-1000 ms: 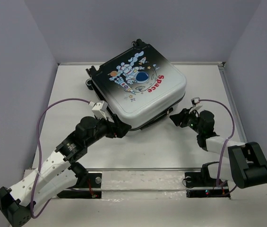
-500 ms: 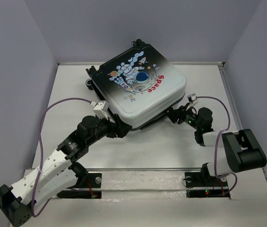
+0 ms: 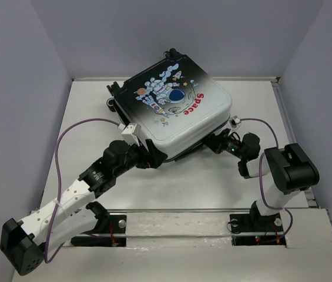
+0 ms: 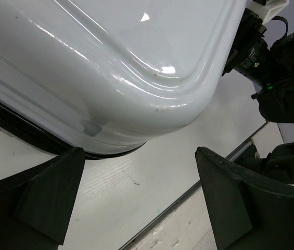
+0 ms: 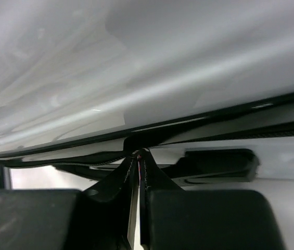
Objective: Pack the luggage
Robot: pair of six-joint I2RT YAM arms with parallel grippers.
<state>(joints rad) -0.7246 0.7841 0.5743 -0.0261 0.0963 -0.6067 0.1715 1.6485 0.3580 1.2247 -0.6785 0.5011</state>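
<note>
One white table [image 3: 213, 176] fills the middle of the overhead view, and the luggage [image 3: 174, 108] lies flat on it in the upper centre. The luggage is turned diagonally with its astronaut print and red "Space" facing up, and a dark seam runs along its lower edge. The left arm [image 3: 71, 197] stretches from the lower left corner up toward the case's lower left corner. The right arm [image 3: 289, 170] folds in from the right side toward the lower right edge. The left gripper [image 4: 139, 156] is spread wide and holds nothing; in its wrist view the rounded white corner of the shell sits just beyond its fingers. The right gripper [image 5: 138, 156] is pressed up at the dark seam under the shell, fingers clenched together. Whether anything is pinched between them cannot be told. A purple cable [image 3: 57, 147] loops above each arm.
</note>
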